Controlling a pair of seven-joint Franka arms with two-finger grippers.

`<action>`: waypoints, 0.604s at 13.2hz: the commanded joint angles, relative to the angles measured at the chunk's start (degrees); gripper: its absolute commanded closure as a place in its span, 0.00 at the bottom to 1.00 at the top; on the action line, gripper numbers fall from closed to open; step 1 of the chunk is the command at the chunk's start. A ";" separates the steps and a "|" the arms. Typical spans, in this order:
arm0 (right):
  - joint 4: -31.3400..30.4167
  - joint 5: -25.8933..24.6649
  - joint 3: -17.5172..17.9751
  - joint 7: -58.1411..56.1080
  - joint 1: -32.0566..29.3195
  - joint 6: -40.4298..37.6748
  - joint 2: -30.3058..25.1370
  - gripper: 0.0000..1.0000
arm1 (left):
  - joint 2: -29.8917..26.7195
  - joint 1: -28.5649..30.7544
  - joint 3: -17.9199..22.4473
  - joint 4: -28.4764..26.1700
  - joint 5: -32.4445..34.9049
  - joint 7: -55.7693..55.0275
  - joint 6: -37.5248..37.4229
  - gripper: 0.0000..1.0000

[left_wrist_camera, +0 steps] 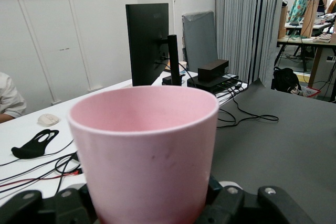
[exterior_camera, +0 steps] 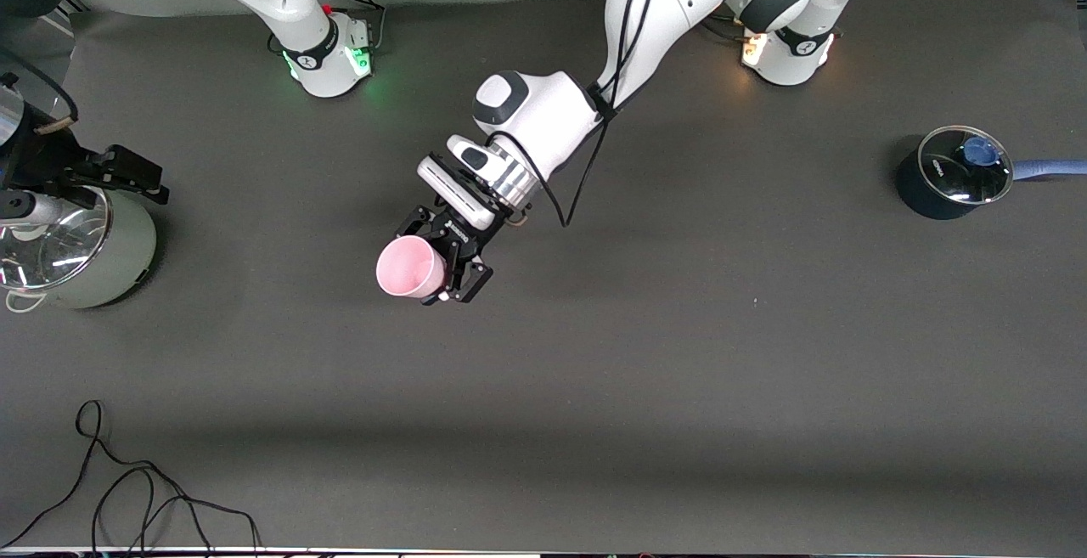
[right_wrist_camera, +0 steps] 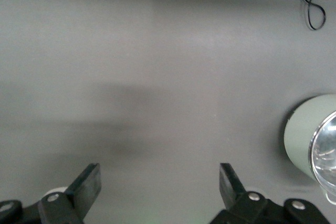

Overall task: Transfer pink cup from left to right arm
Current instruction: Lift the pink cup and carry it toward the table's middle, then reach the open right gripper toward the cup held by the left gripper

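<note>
1. One cup matters here. In the front view, the pink cup [exterior_camera: 411, 267] is up in the air over the middle of the gray table [exterior_camera: 679, 388]. The left gripper [exterior_camera: 454, 273] pinches it by its narrow bottom part. The cup is held upright. Its wide open mouth points up, and its long line runs up and down.

2. Also in the front view, the right gripper [exterior_camera: 136, 177] moves above the pale green pot [exterior_camera: 81, 248] at its own end of the table. A blue pot with a glass lid [exterior_camera: 955, 171] sits near the left arm's end. Both are well apart from the cup.

3. In the left wrist view, the pink cup [left_wrist_camera: 144, 156] fills the picture, with its mouth up above the black fingers [left_wrist_camera: 273, 205] that squeeze its base.

4. In the right wrist view, the fingers [right_wrist_camera: 89, 184] are spread wide with nothing between them. Only table, the green pot [right_wrist_camera: 307, 135] and a black cable show.

5. I think the hand-over step is on, but the two grippers have not met yet. Next, the right gripper should come to the cup and close on the free part near the rim. Only then should the left one let go.
</note>
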 commanded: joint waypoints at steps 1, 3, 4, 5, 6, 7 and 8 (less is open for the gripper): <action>6.34 0.31 -0.23 1.17 4.14 -0.11 3.66 0.00 | 0.29 -2.48 4.10 1.62 0.00 -1.33 0.41 1.00; 12.04 0.40 -0.32 2.13 7.39 -0.11 7.52 0.00 | 0.38 -3.19 5.08 1.53 0.00 -1.33 0.41 1.00; 14.16 0.84 -0.23 3.79 8.19 -0.11 9.19 0.00 | 0.47 -3.19 5.17 1.53 0.00 -1.33 0.41 1.00; 15.92 2.50 -0.32 6.16 8.89 -0.11 11.03 0.00 | 0.47 -3.19 5.17 1.53 0.00 -1.33 0.41 1.00; 17.51 3.30 -0.32 8.45 10.29 -0.03 12.44 0.00 | 0.47 -3.19 5.17 1.53 0.00 -1.42 0.41 1.00; 20.22 3.30 -0.32 10.73 12.39 -0.03 14.37 0.00 | 0.47 -3.19 5.17 1.53 0.00 -1.42 0.41 1.00; 22.42 3.30 -0.32 11.71 13.54 -0.03 16.22 0.00 | 0.47 -3.19 5.17 1.53 0.00 -1.42 0.41 1.00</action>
